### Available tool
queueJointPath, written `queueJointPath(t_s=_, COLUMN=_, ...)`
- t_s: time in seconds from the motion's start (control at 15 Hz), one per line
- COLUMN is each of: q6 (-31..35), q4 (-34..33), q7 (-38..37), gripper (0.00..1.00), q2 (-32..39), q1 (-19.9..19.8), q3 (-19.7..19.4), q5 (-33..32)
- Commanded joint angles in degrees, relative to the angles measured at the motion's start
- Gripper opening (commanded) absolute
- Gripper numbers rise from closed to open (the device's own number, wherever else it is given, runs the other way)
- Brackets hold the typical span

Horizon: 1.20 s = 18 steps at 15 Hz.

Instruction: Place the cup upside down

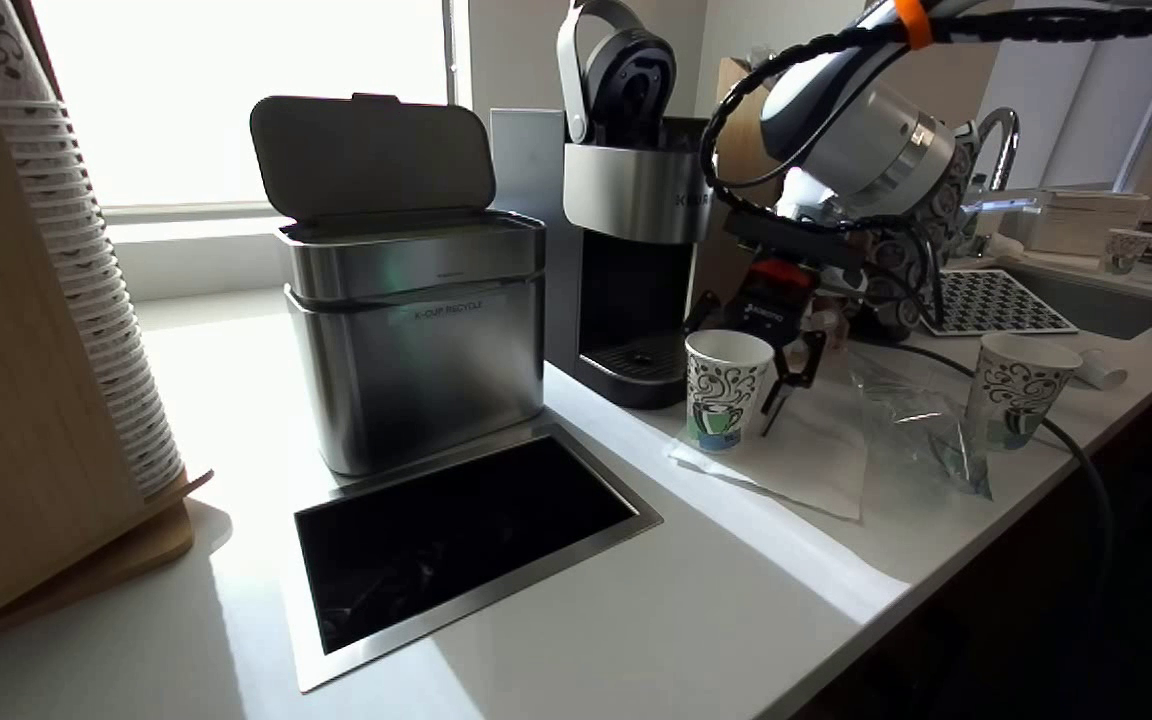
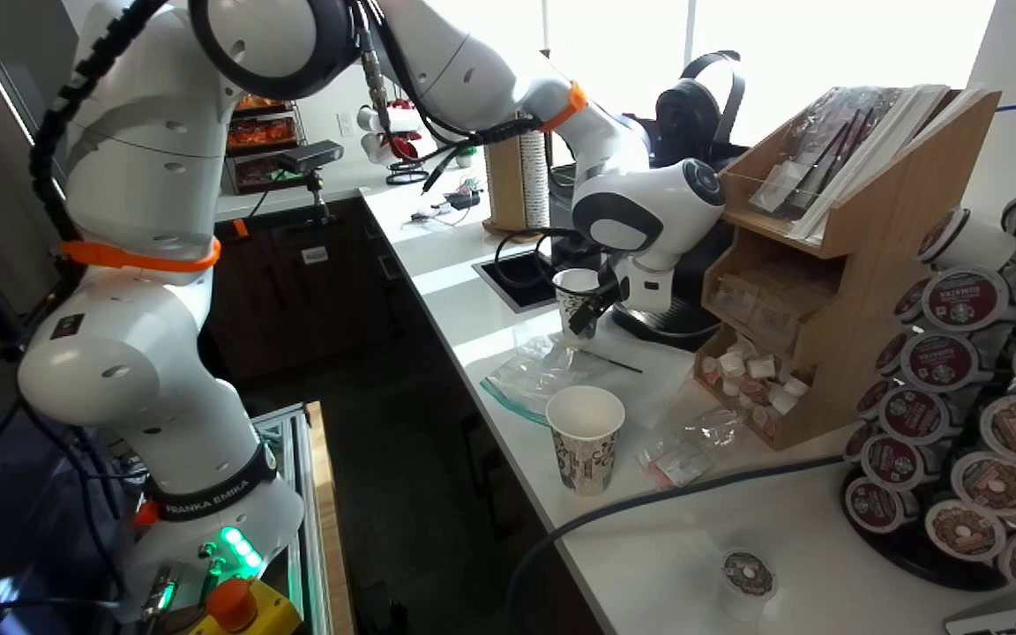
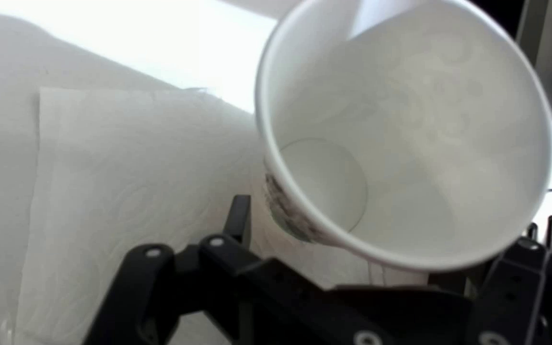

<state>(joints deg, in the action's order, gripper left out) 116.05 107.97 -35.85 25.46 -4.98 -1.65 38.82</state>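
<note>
At the far left in an exterior view, a tall stack of paper cups (image 1: 86, 290) leans along a wooden holder (image 1: 16, 380). Next comes a steel recycling bin (image 1: 426, 370) with its lid raised, a metal-framed recess (image 1: 481, 596) set into the counter (image 1: 626, 620) in front of it. Then the coffee machine (image 1: 631, 190), and just beside its base the cup (image 1: 721, 385), white with a green print, upright with its mouth facing up at the edge of a paper towel (image 1: 816, 475). The gripper (image 1: 736, 375) reaches down behind it with its fingers (image 3: 239, 218) spread wide, one to each side of the cup. Taken left to right in the wrist view, the left-hand finger stands apart from the cup's wall, with a strip of towel showing in the gap; the right-hand one is partly hidden by the rim, and I cannot tell whether it touches. How deep the cup sits between them is also hard to judge. Farther right in the exterior view, a clear plastic bag (image 1: 921, 440) lies crumpled between the towel and a second cup (image 1: 1021, 390), which stands mouth up near the counter's front edge, well apart from the gripper.
</note>
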Motion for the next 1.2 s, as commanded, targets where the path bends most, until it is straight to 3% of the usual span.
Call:
queueJointPath(t_s=0.0, q6=-2.5, q4=-0.6, q7=0.9, gripper=1.0, q2=0.1, q1=0.7, q3=-0.8, q5=-0.6)
queueJointPath(t_s=0.4, q6=-3.4, q4=-0.7, q7=1.4, gripper=0.97, q2=0.2, q1=0.9, q3=-0.7, q5=-0.4)
queueJointPath(t_s=0.53, q6=-3.4, q4=-0.6, q7=1.5, gripper=0.83, q2=0.2, q1=1.0, q3=-0.8, q5=-0.4)
queueJointPath(t_s=0.6, q6=-3.3, q4=-0.6, q7=1.5, gripper=0.69, q2=0.2, q1=1.0, q3=-0.8, q5=-0.4)
queueJointPath(t_s=0.73, q6=-3.3, q4=-0.6, q7=1.4, gripper=0.61, q2=0.1, q1=1.0, q3=-0.8, q5=-0.4)
queueJointPath(t_s=1.13, q6=-2.4, q4=0.3, q7=0.9, gripper=0.64, q2=-0.9, q1=1.7, q3=-1.1, q5=-1.3)
